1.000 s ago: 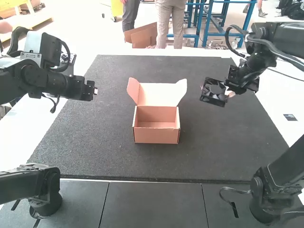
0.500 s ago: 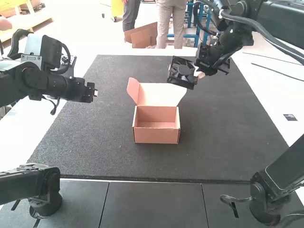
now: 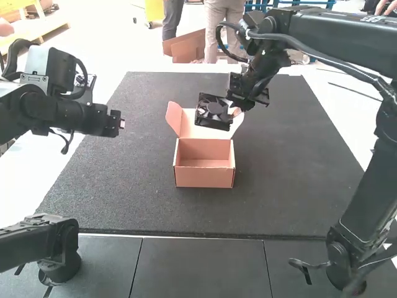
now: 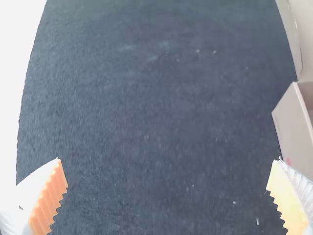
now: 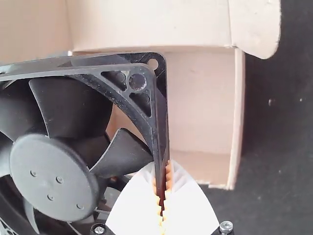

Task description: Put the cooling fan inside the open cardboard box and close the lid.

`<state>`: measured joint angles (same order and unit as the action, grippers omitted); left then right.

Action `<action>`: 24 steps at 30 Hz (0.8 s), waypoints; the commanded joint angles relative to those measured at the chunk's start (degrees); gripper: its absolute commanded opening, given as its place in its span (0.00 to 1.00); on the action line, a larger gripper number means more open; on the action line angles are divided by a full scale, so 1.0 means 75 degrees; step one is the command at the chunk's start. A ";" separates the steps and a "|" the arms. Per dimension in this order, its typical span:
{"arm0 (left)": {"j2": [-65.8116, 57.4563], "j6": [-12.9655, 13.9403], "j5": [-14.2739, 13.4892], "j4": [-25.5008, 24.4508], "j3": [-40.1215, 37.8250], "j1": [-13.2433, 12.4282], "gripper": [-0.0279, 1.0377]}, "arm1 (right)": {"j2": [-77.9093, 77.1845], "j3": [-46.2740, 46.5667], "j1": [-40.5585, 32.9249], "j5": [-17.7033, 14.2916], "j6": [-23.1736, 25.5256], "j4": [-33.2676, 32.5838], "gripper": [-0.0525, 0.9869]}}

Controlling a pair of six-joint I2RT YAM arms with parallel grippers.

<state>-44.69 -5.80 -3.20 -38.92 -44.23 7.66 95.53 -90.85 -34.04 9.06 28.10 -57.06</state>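
A black square cooling fan (image 3: 214, 112) hangs in the air over the back of the open cardboard box (image 3: 204, 162), in front of its raised lid (image 3: 205, 121). My right gripper (image 3: 236, 104) is shut on the fan's edge; in the right wrist view the fan (image 5: 83, 147) is pinched between the white ribbed fingers (image 5: 164, 203), with the box interior (image 5: 205, 112) below it. My left gripper (image 3: 119, 122) hovers over the mat to the left of the box, open, its orange pads (image 4: 46, 198) wide apart with nothing between them.
A black mat (image 3: 111, 174) covers the table and the box stands at its middle. The box's side wall (image 4: 296, 127) shows at the edge of the left wrist view. Pale table surface lies beyond the mat on both sides.
The right arm has carried the fan from the right side of the mat leftward and slightly up to above the box. The left arm has barely shifted.
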 commanded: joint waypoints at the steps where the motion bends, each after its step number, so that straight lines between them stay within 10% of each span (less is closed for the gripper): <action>1: 0.0204 0.0059 0.0017 -0.0014 0.0085 0.0057 0.94 | 0.0095 -0.0285 -0.0160 0.0046 0.0074 0.0073 0.05; 24: 0.0321 0.0024 0.0017 -0.0120 0.0096 0.0010 0.94 | 0.1419 -0.0274 -0.0418 -0.0188 -0.0465 0.0330 0.05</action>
<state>-43.07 -5.82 -3.18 -39.92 -43.62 7.66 106.02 -90.89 -36.64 8.03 25.56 -55.13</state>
